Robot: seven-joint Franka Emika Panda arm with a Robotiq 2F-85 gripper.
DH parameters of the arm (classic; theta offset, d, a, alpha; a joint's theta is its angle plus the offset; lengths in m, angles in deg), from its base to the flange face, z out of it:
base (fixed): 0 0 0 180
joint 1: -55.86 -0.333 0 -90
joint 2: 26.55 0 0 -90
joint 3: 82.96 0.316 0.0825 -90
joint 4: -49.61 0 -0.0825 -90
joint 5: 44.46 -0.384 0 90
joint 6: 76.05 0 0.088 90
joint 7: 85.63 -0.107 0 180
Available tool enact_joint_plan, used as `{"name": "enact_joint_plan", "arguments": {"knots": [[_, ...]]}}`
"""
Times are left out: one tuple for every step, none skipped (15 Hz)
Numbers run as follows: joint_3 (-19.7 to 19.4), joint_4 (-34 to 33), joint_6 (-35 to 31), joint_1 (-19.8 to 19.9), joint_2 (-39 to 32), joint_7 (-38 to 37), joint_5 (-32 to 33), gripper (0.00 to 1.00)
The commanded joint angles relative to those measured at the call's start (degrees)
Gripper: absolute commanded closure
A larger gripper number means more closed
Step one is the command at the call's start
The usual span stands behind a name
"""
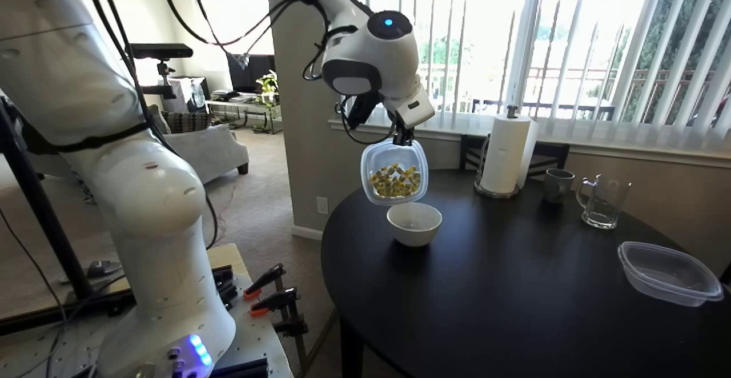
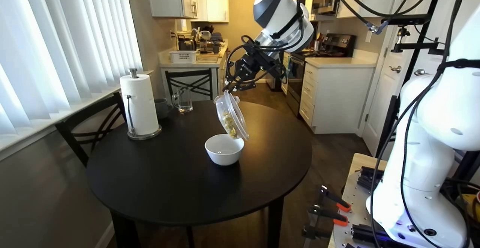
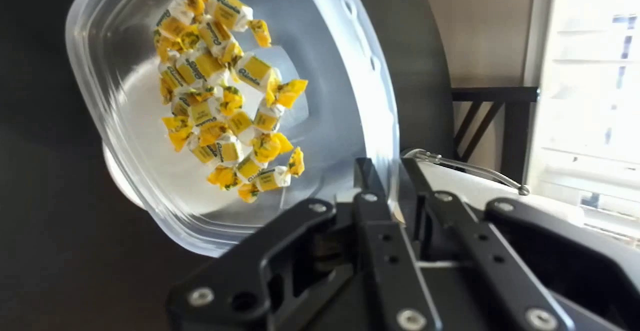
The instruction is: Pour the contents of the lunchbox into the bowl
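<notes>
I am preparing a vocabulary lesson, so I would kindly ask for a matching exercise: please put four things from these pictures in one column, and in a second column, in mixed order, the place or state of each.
Things
1. clear plastic rounded-square lunchbox
2. yellow-and-white wrapped candies
3. small round white bowl
4. white paper towel roll

Places and states
A. upright on a silver metal holder
B. on the round black table, below the lunchbox
C. tilted, held at its rim by the black pincer
D. lying together inside the lunchbox

Pairs: 1-C; 2-D; 3-B; 4-A
</notes>
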Motion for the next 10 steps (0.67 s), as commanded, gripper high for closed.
{"name": "enact_joint_plan", "arguments": {"knots": [[-3.7, -3.3, 0.6, -2.6, -3.4, 11.4, -12.7, 0.96], [-4.2, -4.4, 1.1, -2.9, -4.6, 13.7, -15.4, 0.96], [-4.5, -5.2, 1.5, -3.0, -5.7, 15.4, -17.3, 0.96], [-4.5, -6.5, 1.5, -3.2, -7.1, 16.6, -18.8, 0.96], [-4.4, -7.4, 1.6, -3.2, -8.2, 17.6, -20.0, 0.96], [-3.9, -8.5, 1.3, -3.4, -9.4, 18.3, -21.1, 0.96], [-3.6, -9.3, 1.1, -3.6, -10.2, 18.9, -21.9, 0.96], [-3.3, -10.0, 0.7, -3.9, -10.9, 19.5, -22.9, 0.96], [-3.1, -10.8, 0.4, -4.2, -11.8, 20.1, -23.8, 0.96], [-2.9, -11.6, 0.0, -4.6, -12.5, 20.9, -25.0, 0.96]]}}
